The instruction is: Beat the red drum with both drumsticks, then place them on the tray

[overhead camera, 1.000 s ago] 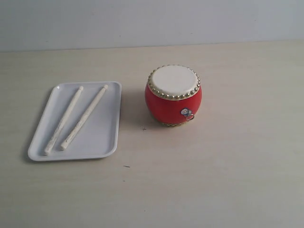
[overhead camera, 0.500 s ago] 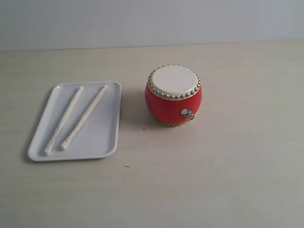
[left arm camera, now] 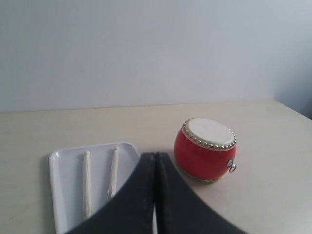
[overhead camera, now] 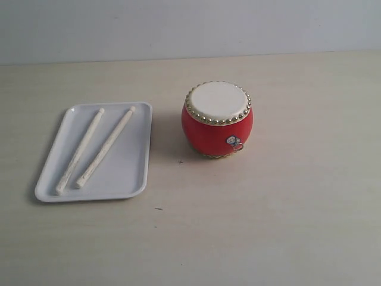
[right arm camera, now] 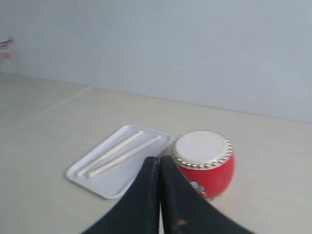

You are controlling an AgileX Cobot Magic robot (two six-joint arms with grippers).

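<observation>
In the exterior view, we found the red drum standing upright on the table, with its cream skin facing up and the small metal ring on its side turned toward the camera. The tray lay flat to the left of the drum, near it but not touching, with a strip of bare table between them. Inside the tray lay the first drumstick, on the side farther from the drum, and the second drumstick, on the side nearer to it. The two sticks lay close side by side without crossing, both slanted so that their far ends leaned toward the drum. Neither stick touched the drum. In the left wrist view, we recorded the left gripper with its two dark jaws pressed together at the tips and nothing held between them. It was apart from the drum, which stood beyond it in front of a pale wall. The tray, with both sticks in it, lay beside the drum. In the right wrist view, we recorded the right gripper with its jaws likewise pressed flat against each other and gripping nothing. The drum stood just beyond the jaw tips, untouched, with the loaded tray beside it.
</observation>
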